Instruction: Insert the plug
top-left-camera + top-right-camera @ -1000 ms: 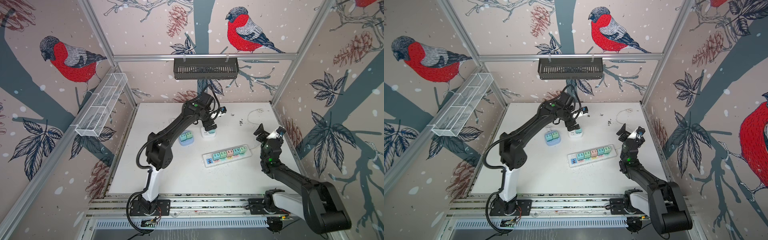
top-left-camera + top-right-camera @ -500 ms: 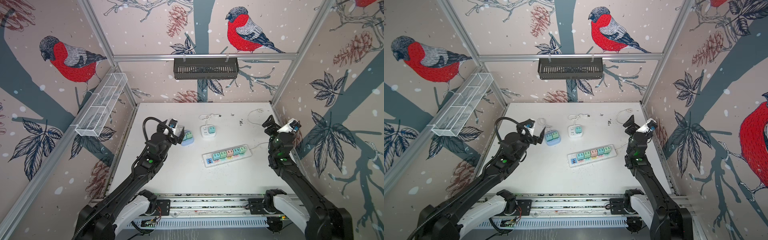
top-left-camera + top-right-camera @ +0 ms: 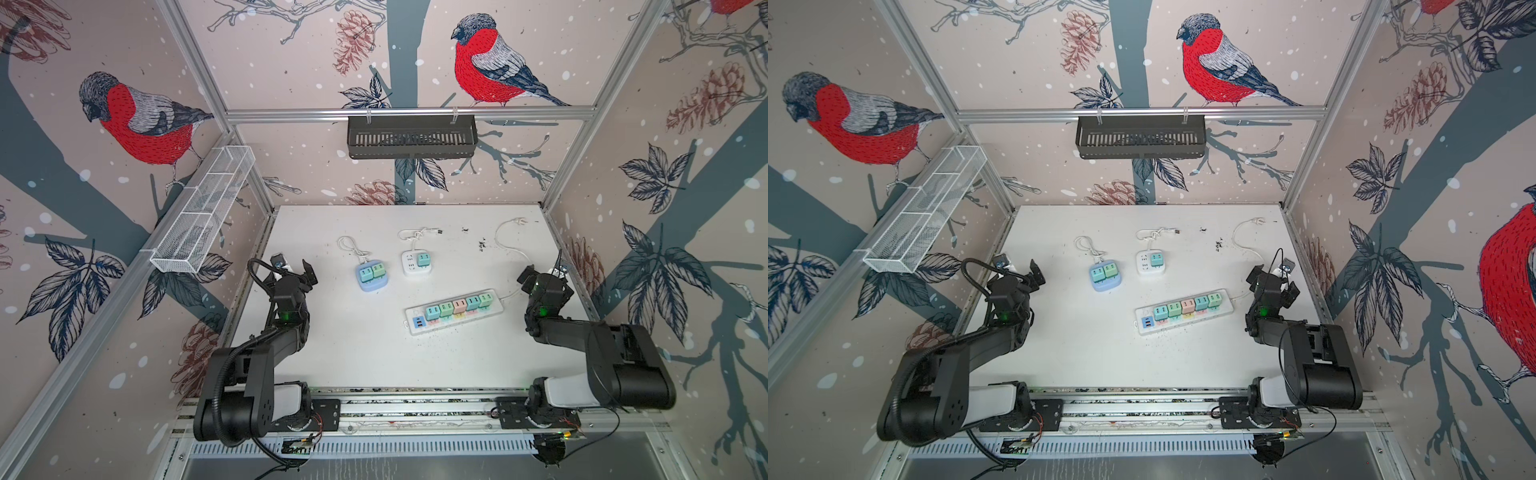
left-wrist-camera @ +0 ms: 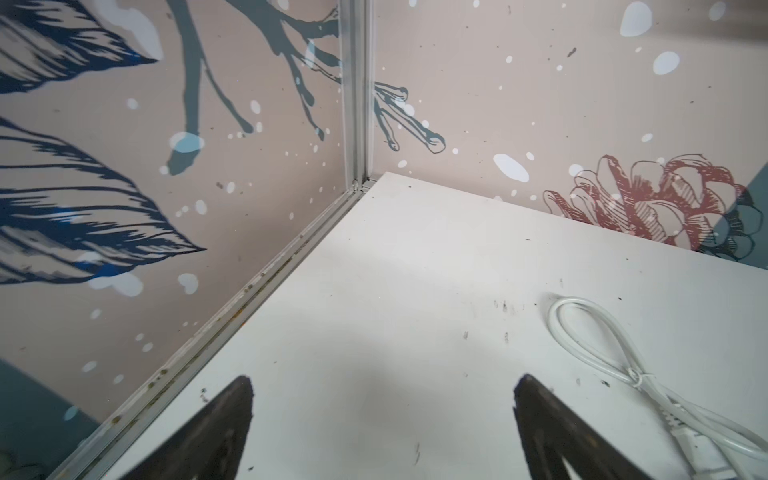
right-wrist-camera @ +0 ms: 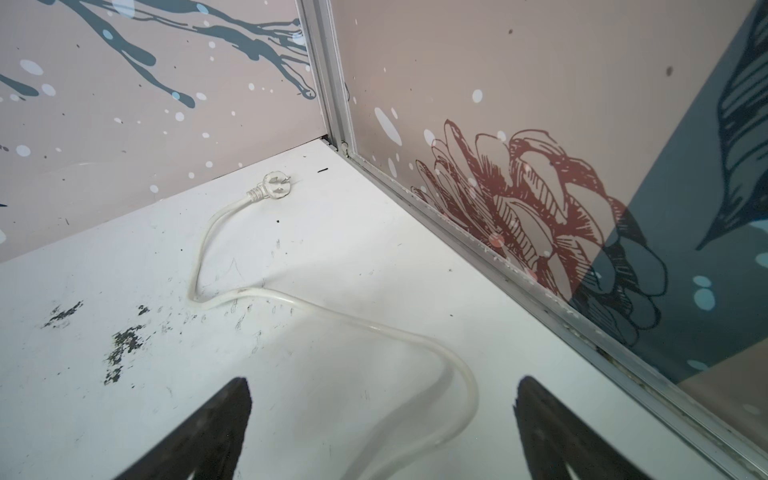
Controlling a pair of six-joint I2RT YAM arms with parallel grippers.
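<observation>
Presently, the left end effector [image 3: 294, 268], at 9 o'clock of the counter [image 3: 353, 353], stands with jaws apart, holding nothing; the right end effector [image 3: 544, 277], at 3 o'clock, likewise. The power strip [image 3: 419, 322] lies between them, five plugs fitted. Farther off, at 12 o'clock, the teal plug [image 3: 423, 259] sits in the white cube socket [image 3: 409, 263].

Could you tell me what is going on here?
Nothing is being handled. The left gripper and right gripper hang open and empty at the sides. Five adapters sit in the power strip, two in the blue socket cube, one in the white socket cube. A corded wall plug lies loose near the far right corner.
</observation>
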